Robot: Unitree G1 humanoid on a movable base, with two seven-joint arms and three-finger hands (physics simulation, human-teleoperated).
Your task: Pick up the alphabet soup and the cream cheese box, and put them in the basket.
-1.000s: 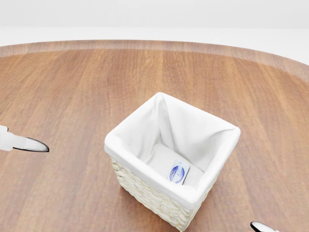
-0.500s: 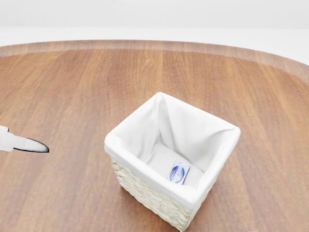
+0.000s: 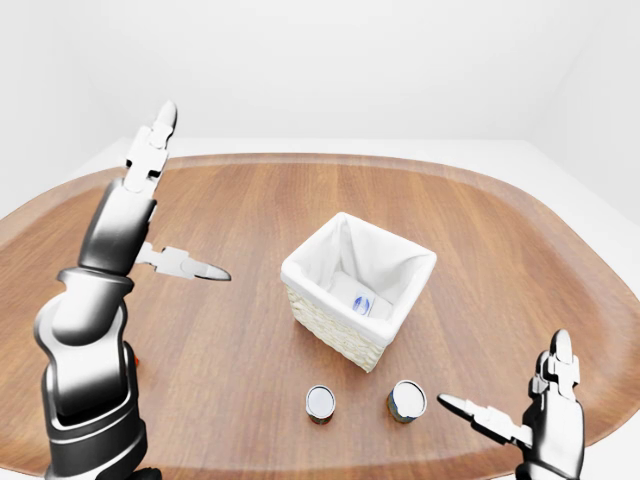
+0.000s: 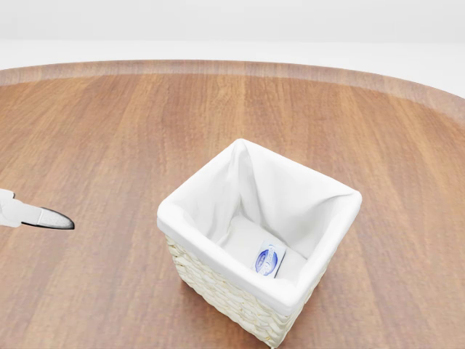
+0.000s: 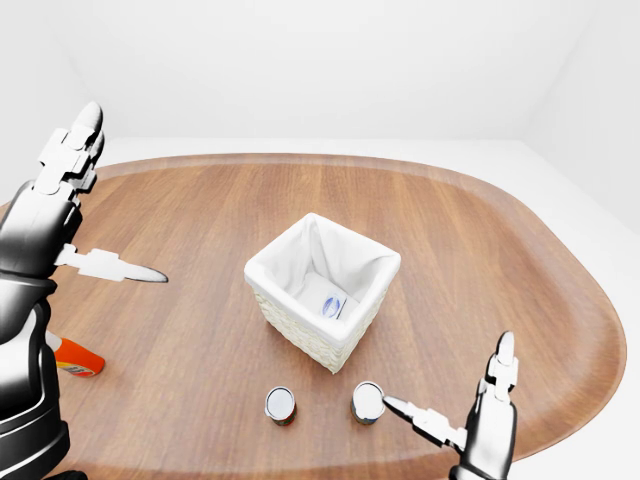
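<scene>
A white-lined wicker basket (image 4: 218,211) stands mid-table, and the cream cheese box (image 4: 268,260) lies flat on its floor. Below the basket in the left-eye view stand two upright cans, one on the left (image 3: 320,403) and one on the right (image 3: 407,400). Only their lids show, so I cannot tell which is the alphabet soup. My right hand (image 5: 447,370) is open at the bottom right, its thumb tip close beside the right can (image 5: 368,402). My left hand (image 3: 195,190) is raised at the left, open and empty, well away from the basket.
The oval wooden table (image 3: 330,165) has a raised rim, with white floor beyond it. A red-orange bottle (image 5: 75,357) lies near the table's left edge, under my left arm. In the head view only my left thumb tip (image 4: 45,217) shows.
The right hand's fingertip, seen at the head view's bottom right one second ago, has dropped out of that view. The left thumb tip and the basket have stayed put.
</scene>
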